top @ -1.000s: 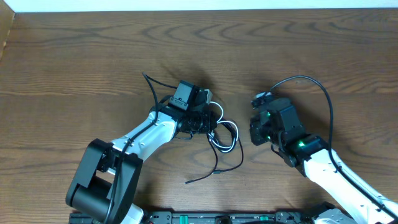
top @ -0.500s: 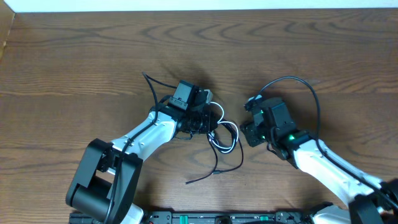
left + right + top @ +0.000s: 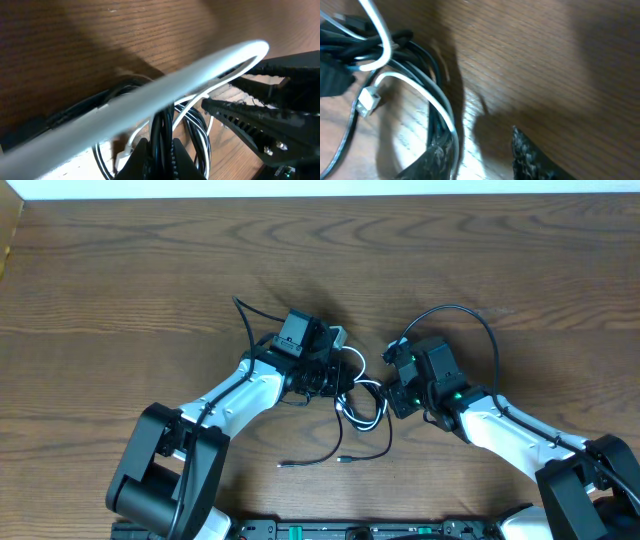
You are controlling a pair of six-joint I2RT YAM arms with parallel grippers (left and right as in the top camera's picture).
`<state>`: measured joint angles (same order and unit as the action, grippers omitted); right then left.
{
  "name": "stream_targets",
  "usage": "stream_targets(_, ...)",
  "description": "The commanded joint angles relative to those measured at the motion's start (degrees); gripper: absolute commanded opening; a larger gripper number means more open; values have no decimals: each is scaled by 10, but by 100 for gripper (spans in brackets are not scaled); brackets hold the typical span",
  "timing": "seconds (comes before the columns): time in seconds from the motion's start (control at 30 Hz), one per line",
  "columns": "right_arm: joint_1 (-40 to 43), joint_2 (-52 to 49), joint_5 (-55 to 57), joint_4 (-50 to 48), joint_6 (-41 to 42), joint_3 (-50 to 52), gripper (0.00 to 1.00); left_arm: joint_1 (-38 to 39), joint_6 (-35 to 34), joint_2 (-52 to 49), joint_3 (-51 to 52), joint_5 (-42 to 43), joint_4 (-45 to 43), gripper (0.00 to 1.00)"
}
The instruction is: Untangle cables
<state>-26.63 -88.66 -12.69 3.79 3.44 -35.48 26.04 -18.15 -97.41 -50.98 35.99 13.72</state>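
Observation:
The cables lie tangled mid-table: a thin white cable [image 3: 368,406] looped through a black cable [image 3: 318,457] whose loose ends trail toward the front edge. My left gripper [image 3: 327,372] is shut on a few black strands [image 3: 161,131], which run up between its fingers [image 3: 142,159]. A white loop [image 3: 210,71] arches close over that camera. My right gripper [image 3: 392,387] sits at the right edge of the tangle, open. Bare wood shows between its fingers [image 3: 440,156], and white [image 3: 436,104] and black strands run along the left one. A white plug [image 3: 369,98] lies to the left.
The right gripper's fingers [image 3: 252,127] reach in from the right in the left wrist view, close to my left gripper. The right arm's own thick black cable [image 3: 470,315] arcs above its wrist. Brown wood table [image 3: 120,270] extends to all sides.
My right gripper has moved left up to the tangle and opened. The black cable's loose tail has shifted, its ends now lying lower left. My left gripper keeps its hold.

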Motion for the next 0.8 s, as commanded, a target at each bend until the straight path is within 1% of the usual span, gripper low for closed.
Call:
stream_targets(0.0, 3, -7, 29, 2, -10, 0, 38, 1, 3, -7, 2, 11, 3, 8)
stream_targets(0.2, 3, -45, 30, -4, -10, 0, 40, 1, 3, -7, 2, 10, 3, 8)
stream_targets(0.3, 3, -70, 69, -13, -6, 0, 42, 1, 3, -7, 2, 8, 3, 8)
stream_targets(0.37, 3, -81, 161, -10, 21, 0, 44, 1, 3, -7, 2, 4, 3, 8)
stream_targets(0.43, 5, -82, 291, 14, 72, 0, 47, 1, 3, -7, 2, 4, 3, 8)
stream_targets(0.47, 7, -82, 354, 34, 94, -1, 47, 1, 3, -7, 2, 4, 3, 7)
stream_targets(0.53, 12, -82, 424, 64, 124, -3, 48, 1, 3, -7, 2, 4, 4, 7)
stream_targets(0.57, 16, -82, 442, 75, 136, -4, 49, 1, 3, -7, 2, 4, 4, 7)
stream_targets(0.63, 28, -82, 444, 83, 150, -4, 50, 1, 3, -7, 2, 4, 4, 8)
stream_targets(0.77, 45, -82, 369, 73, 148, -4, 50, 1, 3, -7, 2, 4, 4, 8)
